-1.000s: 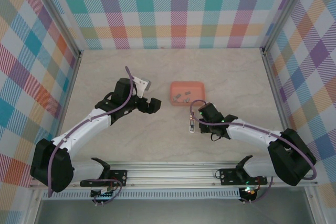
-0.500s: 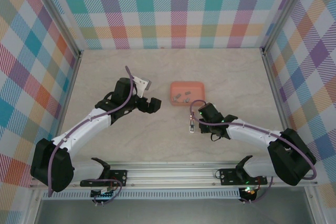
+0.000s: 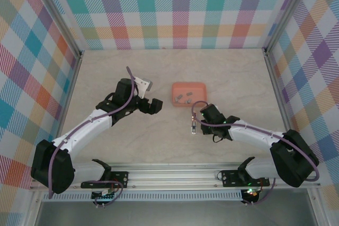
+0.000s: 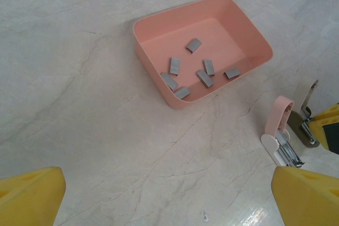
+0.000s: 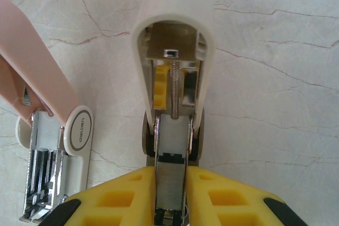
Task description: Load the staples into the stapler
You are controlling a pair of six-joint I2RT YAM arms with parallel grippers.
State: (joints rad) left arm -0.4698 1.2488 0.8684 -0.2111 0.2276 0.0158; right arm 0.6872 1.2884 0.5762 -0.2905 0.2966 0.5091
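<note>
1. Fingers of your right gripper were pressed close on either side of the thin metal base of the stapler. Its long axis ran straight ahead of them, with the white cover swung open at the far end and the spring and channel bare.
2. Just left of those fingers, and apart from them, lay a pink-armed stapler, also hinged open.
3. Your left gripper had its fingers spread wide, with nothing between them.
4. Ahead of the left fingers, a little right of centre, the staples lay flat on the floor of the coral tray. You had seven short grey strips there at mixed angles, some nearly touching, and nothing else in the tray.
5. From above, the tray sat beyond and between both grippers, near to each. I judge the right arm was your likelier picker.
6. Whichever strip you took would probably have needed turning to line up with the open channel, and the tray's wall stood between your fingers and the strips.
</note>
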